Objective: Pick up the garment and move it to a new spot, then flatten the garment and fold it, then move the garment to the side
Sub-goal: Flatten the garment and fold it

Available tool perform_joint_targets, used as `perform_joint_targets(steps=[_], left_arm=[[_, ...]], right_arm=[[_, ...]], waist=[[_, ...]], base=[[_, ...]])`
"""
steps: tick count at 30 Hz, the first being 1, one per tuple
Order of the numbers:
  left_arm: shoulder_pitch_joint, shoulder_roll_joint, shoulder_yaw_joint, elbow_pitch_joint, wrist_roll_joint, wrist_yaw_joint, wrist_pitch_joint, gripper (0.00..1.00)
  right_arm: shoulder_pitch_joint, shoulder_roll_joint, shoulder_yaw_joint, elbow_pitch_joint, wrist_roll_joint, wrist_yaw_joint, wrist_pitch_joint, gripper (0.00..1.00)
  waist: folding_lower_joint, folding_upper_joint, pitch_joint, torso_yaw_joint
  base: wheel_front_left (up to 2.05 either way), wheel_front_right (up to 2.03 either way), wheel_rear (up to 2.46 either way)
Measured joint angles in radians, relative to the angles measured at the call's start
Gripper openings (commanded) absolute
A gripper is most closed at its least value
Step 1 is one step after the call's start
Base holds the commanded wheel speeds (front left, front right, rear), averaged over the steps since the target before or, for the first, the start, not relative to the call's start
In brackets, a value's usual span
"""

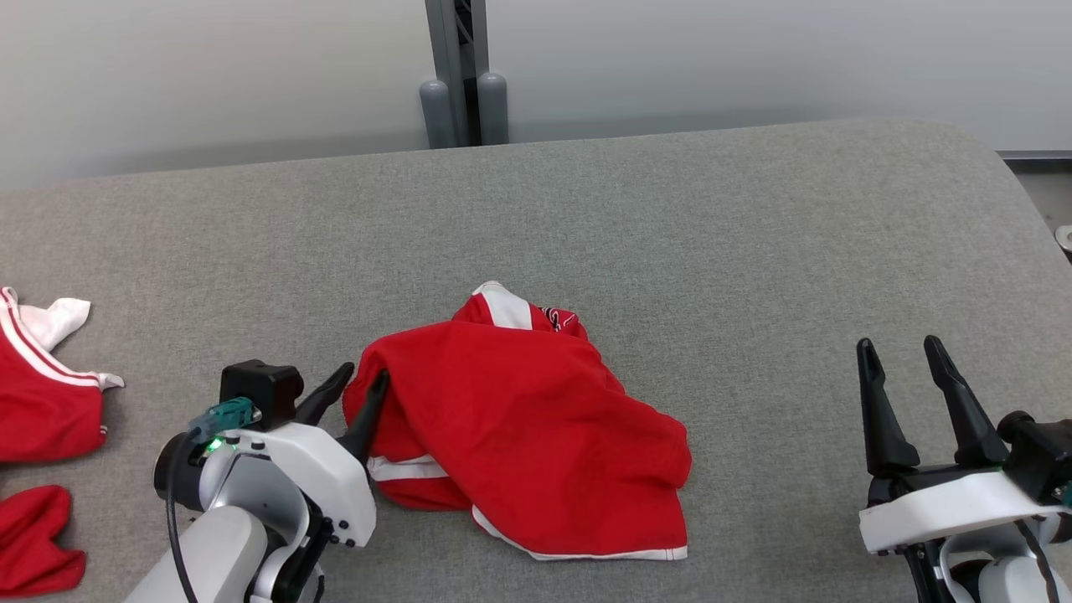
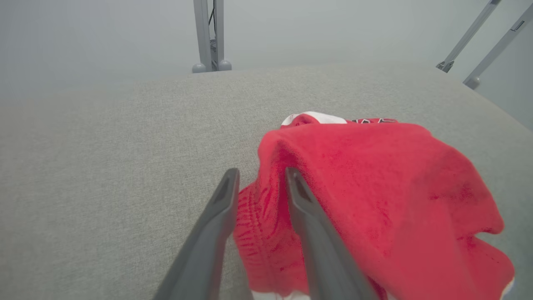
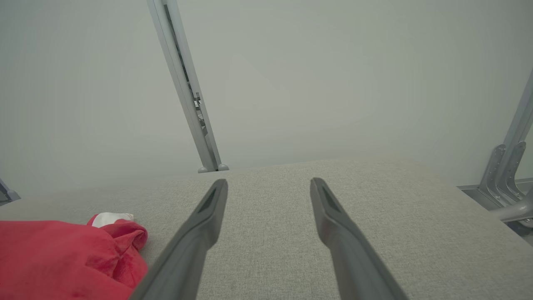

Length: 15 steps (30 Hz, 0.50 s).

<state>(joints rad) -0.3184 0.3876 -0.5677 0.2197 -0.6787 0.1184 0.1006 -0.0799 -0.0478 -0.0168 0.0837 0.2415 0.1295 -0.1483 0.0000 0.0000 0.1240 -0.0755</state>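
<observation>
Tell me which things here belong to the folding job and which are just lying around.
Part of the job: crumpled red shirt, left gripper at its edge, right gripper.
Just lying about: red-and-white garment far left, red cloth near it, metal post behind.

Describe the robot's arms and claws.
The left arm and right arm have glossy white shells. The left claw and right claw each have two long, dark, tapering fingers. The left wrist carries a black box, teal plug, green light and black cable.
</observation>
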Motion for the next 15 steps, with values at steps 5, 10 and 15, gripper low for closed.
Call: perform_joint_targets(steps=[5, 10, 15], left_arm=[[-0.021, -0.062, 0.029, 0.126, 0.001, -0.003, -0.153, 1.00], [-0.033, -0.076, 0.082, 0.186, 0.012, 0.015, -0.300, 1.00], [-0.033, -0.075, 0.160, 0.171, 0.023, 0.031, -0.354, 1.00]], right_arm=[[0.000, 0.000, -0.003, 0.000, 0.000, 0.000, 0.003, 1.00], [-0.015, 0.000, -0.006, -0.006, -0.001, 0.000, 0.005, 1.00], [-0.018, 0.000, -0.013, -0.012, -0.004, 0.000, 0.002, 1.00]], waist=[[0.0000, 0.0000, -0.001, 0.003], [0.0000, 0.0000, 0.003, 0.013], [0.0000, 0.0000, 0.004, 0.034]], base=[[0.00, 0.00, 0.00], [0.00, 0.00, 0.00], [0.00, 0.00, 0.00]])
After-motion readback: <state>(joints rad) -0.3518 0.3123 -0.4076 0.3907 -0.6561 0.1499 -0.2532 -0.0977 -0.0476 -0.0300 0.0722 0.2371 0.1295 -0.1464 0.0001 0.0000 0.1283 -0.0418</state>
